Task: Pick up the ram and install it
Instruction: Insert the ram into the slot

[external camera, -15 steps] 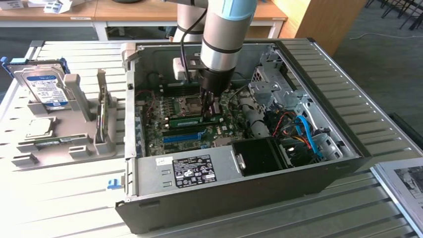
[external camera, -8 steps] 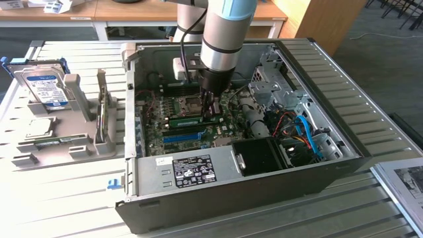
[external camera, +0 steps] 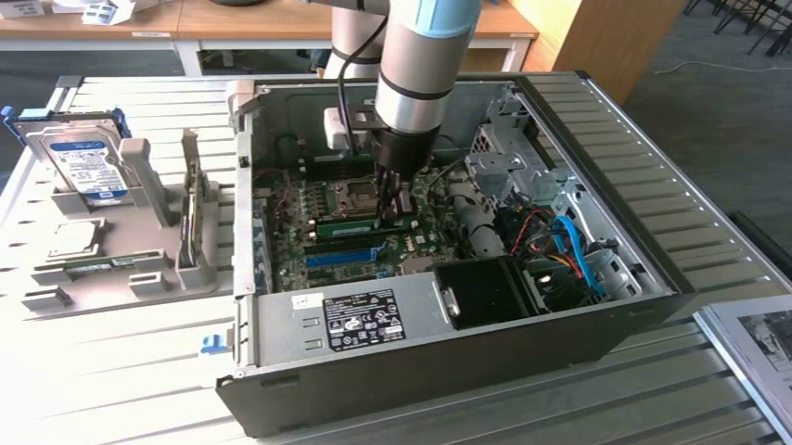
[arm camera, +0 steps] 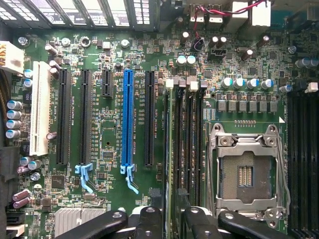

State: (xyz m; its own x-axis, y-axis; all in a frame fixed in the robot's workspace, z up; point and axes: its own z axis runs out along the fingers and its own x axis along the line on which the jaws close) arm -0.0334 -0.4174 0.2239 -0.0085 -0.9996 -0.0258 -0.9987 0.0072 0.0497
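Note:
The ram [arm camera: 170, 149] is a thin green stick seen edge-on, standing in the memory slot nearest the black expansion slots, beside the CPU socket [arm camera: 244, 172]. In the exterior view the ram [external camera: 349, 225] is a green strip on the motherboard inside the open computer case [external camera: 594, 334]. My gripper [arm camera: 172, 219] is over one end of the stick. Its black fingers [arm camera: 149, 219] stand apart on either side of the ram's top edge, with a gap showing. In the exterior view the gripper [external camera: 393, 209] reaches down into the case from the grey arm.
A bright blue slot [arm camera: 127, 117] lies among black slots close to the ram. The power supply [external camera: 352, 315] and the cables [external camera: 563, 241] crowd the case. Outside, at the exterior view's left, a grey holder [external camera: 124, 269] carries a hard drive [external camera: 81, 167].

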